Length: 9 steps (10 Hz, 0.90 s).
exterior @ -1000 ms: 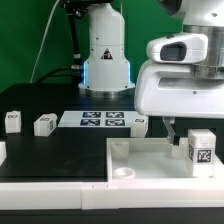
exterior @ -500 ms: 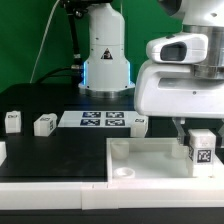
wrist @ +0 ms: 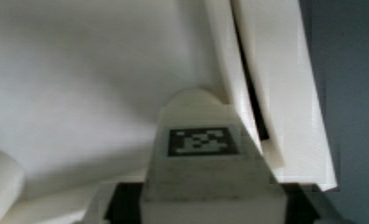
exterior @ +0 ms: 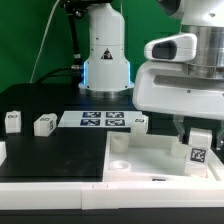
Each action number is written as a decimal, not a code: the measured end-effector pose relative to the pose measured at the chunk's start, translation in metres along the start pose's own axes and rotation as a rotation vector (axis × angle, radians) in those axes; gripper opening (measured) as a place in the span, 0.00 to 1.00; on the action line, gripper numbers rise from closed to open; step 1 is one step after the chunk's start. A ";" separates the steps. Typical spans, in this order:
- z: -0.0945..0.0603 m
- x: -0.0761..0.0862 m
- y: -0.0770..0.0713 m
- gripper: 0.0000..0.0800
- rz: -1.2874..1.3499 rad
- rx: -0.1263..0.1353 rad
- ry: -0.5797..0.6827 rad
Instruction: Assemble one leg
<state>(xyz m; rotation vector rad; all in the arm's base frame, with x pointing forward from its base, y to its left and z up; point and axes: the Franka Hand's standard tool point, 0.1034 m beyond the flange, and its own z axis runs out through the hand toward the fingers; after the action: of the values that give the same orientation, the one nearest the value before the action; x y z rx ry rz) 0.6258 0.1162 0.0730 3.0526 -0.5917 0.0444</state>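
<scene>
Looks like we're midway: the leg (exterior: 200, 148) is already picked up and sits clamped between the tool's (exterior: 197, 128) fingers, tag facing out, right in the near-right corner of the white tray (exterior: 150, 160). Already down in the corner socket as far as I can tell; it still needs fixing in.
</scene>
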 end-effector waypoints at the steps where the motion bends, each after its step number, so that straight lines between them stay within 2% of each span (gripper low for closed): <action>1: 0.000 0.001 0.005 0.36 0.083 -0.008 -0.002; 3: 0.000 0.005 0.017 0.37 0.265 -0.029 0.001; 5: 0.000 0.006 0.031 0.38 0.444 -0.068 0.000; 7: 0.000 0.006 0.033 0.39 0.475 -0.071 -0.001; 8: 0.000 0.006 0.033 0.60 0.473 -0.070 -0.001; 9: 0.000 0.006 0.033 0.77 0.473 -0.070 -0.001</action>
<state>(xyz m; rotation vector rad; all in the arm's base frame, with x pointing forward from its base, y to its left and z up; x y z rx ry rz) 0.6193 0.0838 0.0735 2.7726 -1.2682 0.0326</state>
